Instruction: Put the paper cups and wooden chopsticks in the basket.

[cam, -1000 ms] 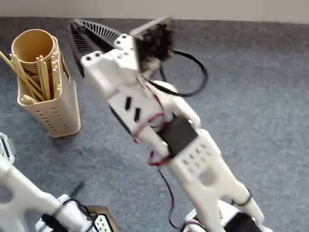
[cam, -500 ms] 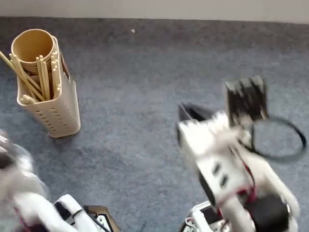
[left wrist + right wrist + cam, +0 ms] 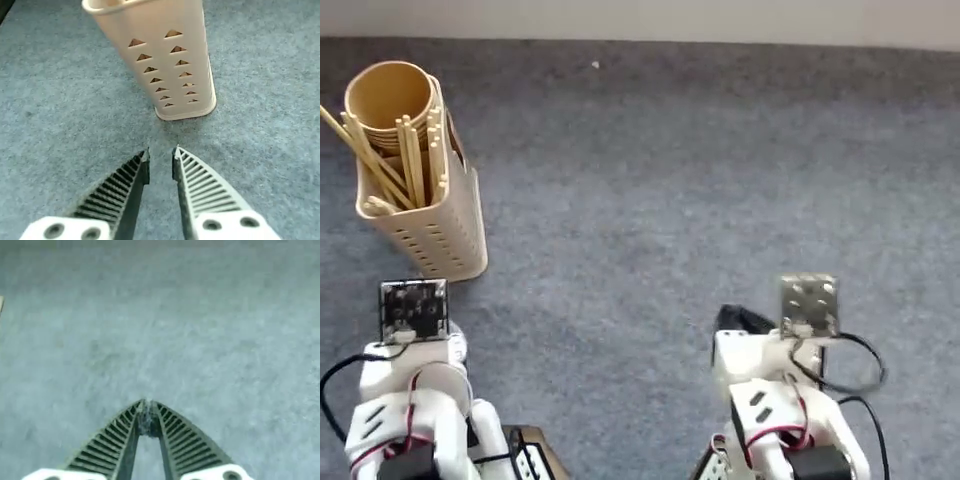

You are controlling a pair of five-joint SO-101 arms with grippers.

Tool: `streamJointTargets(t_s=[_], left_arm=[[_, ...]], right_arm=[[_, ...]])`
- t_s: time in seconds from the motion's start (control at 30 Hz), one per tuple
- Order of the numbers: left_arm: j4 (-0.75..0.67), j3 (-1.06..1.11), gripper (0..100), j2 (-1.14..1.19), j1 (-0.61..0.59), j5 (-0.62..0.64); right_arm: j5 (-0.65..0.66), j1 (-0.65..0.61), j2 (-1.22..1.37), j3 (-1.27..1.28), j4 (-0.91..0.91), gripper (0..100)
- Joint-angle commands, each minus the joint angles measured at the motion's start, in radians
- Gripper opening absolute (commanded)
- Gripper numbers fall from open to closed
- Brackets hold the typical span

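On the grey table (image 3: 670, 180), the basket (image 3: 438, 235) is seen standing near the left hand (image 3: 160, 154), in front of its slightly spread fingertips. From above, paper cups (image 3: 386, 95) and chopsticks (image 3: 412, 165) are shown standing inside it; the left wrist view gives its perforated wall. The right hand (image 3: 148, 411), tips pressed together, is pictured well apart from it.

No readable text, number, label or sign anywhere. Plain wall on the basket (image 3: 170, 60), broken by rows of punched holes and bare of print. Any marks on the left arm's circuit board (image 3: 413, 308) and the right arm's circuit board (image 3: 808, 303) too small to make out.
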Motion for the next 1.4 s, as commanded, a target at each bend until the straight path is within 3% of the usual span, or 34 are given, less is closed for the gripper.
streamJointTargets(t_s=[0.0, 0.27, 0.4, 0.63, 0.83, 1.37], left_arm=[[-0.150, 0.174, 11, -0.013, 0.042, 0.012], [-0.511, 0.622, 11, -0.007, 0.045, 0.014], [-0.500, 0.618, 11, -0.007, 0.050, 0.014], [-0.497, 0.618, 11, -0.007, 0.065, 0.009], [-0.497, 0.618, 11, -0.007, 0.065, 0.009], [-0.497, 0.618, 11, -0.007, 0.065, 0.009]], right_arm=[[0.012, 0.085, -0.039, 0.097, -0.143, 0.5], [0.014, 0.292, -0.035, 0.572, -0.483, 0.5], [0.011, 0.346, -0.031, 0.671, -0.584, 0.5], [0.011, 0.355, -0.027, 0.667, -0.496, 0.5], [0.011, 0.355, -0.027, 0.665, -0.113, 0.5], [0.011, 0.354, -0.028, 0.662, -0.131, 0.5]])
